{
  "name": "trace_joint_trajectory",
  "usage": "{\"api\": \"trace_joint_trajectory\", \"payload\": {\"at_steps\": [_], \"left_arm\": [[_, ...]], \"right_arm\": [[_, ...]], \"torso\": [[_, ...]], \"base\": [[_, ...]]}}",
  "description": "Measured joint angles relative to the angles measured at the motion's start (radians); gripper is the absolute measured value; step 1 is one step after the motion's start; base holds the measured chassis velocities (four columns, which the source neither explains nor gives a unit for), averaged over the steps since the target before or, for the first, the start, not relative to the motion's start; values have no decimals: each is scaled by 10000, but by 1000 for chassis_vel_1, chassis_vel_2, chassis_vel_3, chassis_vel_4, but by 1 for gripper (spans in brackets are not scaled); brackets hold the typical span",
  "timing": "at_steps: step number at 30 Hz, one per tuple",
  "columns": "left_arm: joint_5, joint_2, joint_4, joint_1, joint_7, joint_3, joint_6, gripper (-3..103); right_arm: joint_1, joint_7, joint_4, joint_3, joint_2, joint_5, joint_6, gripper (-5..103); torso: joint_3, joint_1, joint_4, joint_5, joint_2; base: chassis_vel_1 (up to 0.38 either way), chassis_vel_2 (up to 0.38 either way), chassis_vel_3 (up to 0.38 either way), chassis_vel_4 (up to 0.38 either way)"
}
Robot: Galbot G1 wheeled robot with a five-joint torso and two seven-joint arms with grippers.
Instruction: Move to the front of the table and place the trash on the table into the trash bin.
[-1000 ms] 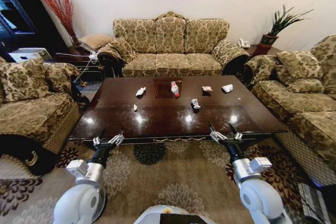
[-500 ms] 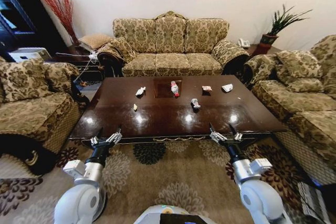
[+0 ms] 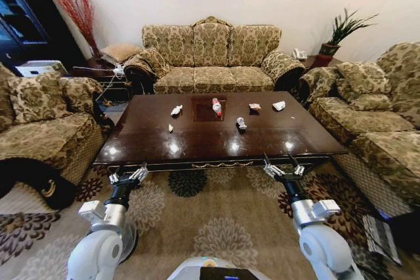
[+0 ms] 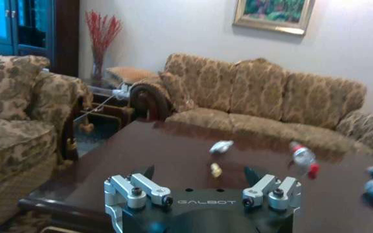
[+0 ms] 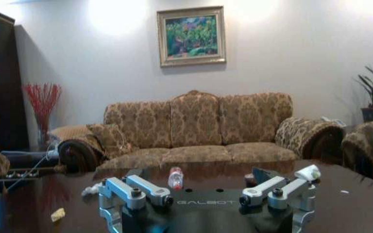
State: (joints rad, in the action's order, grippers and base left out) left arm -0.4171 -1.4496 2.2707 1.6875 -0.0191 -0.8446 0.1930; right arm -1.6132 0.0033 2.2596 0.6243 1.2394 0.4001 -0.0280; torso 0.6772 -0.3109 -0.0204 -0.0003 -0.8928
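I stand before the glossy dark brown wooden table (image 3: 197,142), my left gripper (image 3: 128,176) and right gripper (image 3: 283,169) open and empty near its front edge. A clear red-labelled plastic bottle (image 3: 216,107) and crumpled white paper wads (image 3: 176,110) lie on top.

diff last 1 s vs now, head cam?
The whole view shifted: the camera moved with the robot, and the table now sits a bit farther off. The trash lies as before. Both grippers, left and right, stay open and empty before the near edge.
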Motion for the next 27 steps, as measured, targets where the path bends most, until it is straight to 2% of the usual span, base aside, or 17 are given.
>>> {"api": "trace_joint_trajectory", "payload": {"at_steps": [3, 10, 18, 24, 26, 27], "left_arm": [[15, 279, -660, 8, -61, -139, -142, 94], [95, 460, -1364, 44, -115, -304, -284, 94], [474, 499, -2332, -14, -186, -266, -362, 94], [1176, 444, -3046, -96, -339, -178, -43, 94], [1596, 440, -3516, -125, -366, -182, 123, 94], [1911, 512, -3918, -128, -349, -199, 206, 94]], "right_arm": [[-21, -41, -25, 35, -33, -23, 96, 100], [-28, -83, -219, 94, -19, -21, 263, 100], [73, -143, -525, 102, 56, 35, 516, 100], [151, -227, -680, 78, -28, 216, 700, 100], [191, -261, -717, 8, 1, 271, 821, 100], [205, -278, -726, -63, 39, 316, 963, 100]], "torso": [[4, -10, -1, 1, 4], [1, -2, 1, 2, 3], [0, -1, 1, 3, 3], [1, -2, 0, -2, 3], [0, -1, 0, 8, 3], [0, -2, 0, 0, 3]], "base": [[-7, 17, -1, -19], [29, 48, -47, -67], [192, 154, -174, -169], [277, 271, -260, -266], [290, 305, -292, -293], [287, 234, -268, -280]]}}
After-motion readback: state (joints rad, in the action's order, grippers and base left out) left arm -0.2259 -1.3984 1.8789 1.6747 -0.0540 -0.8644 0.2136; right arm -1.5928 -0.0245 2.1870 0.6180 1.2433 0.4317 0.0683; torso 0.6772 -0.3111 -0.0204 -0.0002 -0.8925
